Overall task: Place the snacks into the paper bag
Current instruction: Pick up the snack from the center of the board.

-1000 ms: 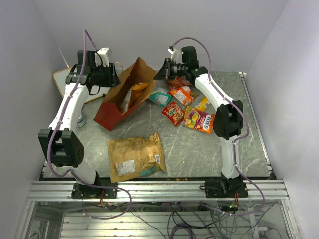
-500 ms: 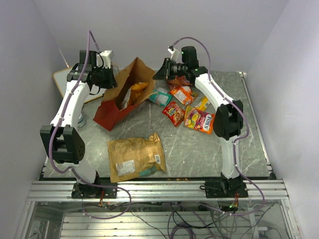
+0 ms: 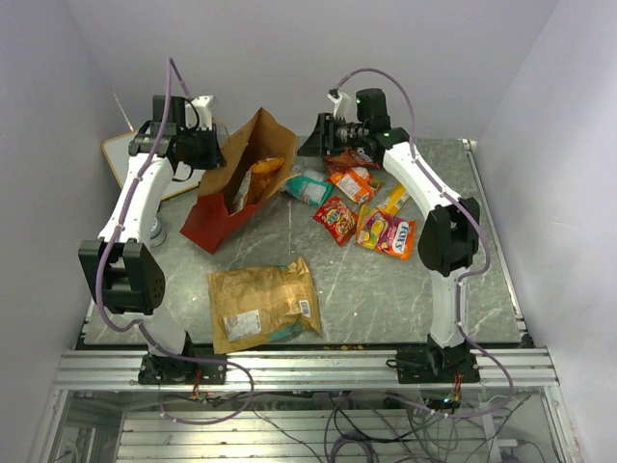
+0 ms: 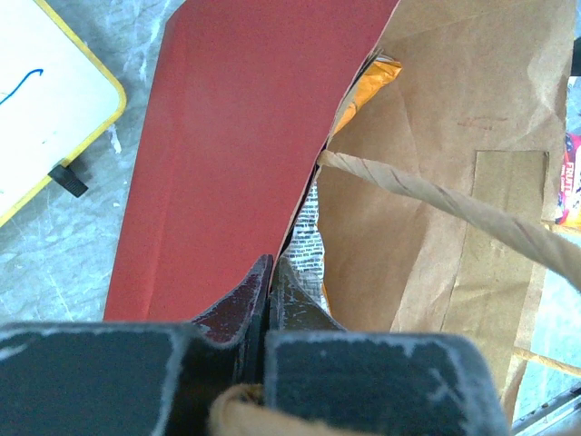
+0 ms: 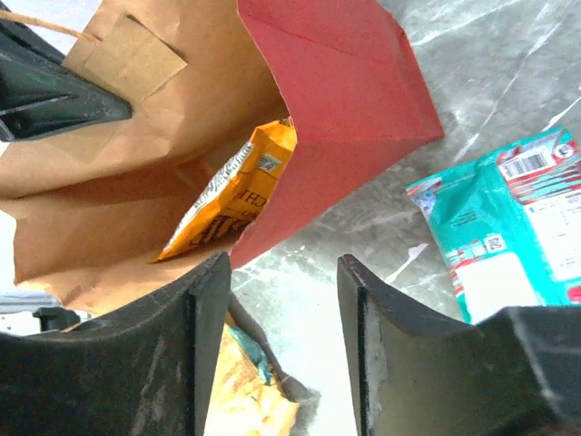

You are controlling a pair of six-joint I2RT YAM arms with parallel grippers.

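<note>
The paper bag (image 3: 220, 217), red outside and brown inside, leans with its mouth up and back. My left gripper (image 3: 214, 149) is shut on its rim: in the left wrist view the gripper (image 4: 272, 263) pinches the red wall (image 4: 236, 136). An orange packet (image 3: 265, 174) and a silvery one (image 4: 309, 236) lie inside. My right gripper (image 3: 313, 145) hangs open by the mouth, beside the bag's brown right rim. A crinkled yellow and teal packet (image 5: 250, 400) shows low beside its left finger. Loose snacks lie right of the bag: teal (image 3: 308, 188), orange (image 3: 353, 183), red (image 3: 335, 220).
A large tan-gold packet (image 3: 262, 304) lies near the front edge. A yellow-red packet (image 3: 386, 234) sits by the right arm. The white board (image 3: 130, 154) lies at the back left, with a small tin (image 3: 154, 231) beside the left arm. Walls close in on three sides.
My left gripper has shut on the bag's rim. My right gripper, shut a second ago, has opened near the bag's mouth.
</note>
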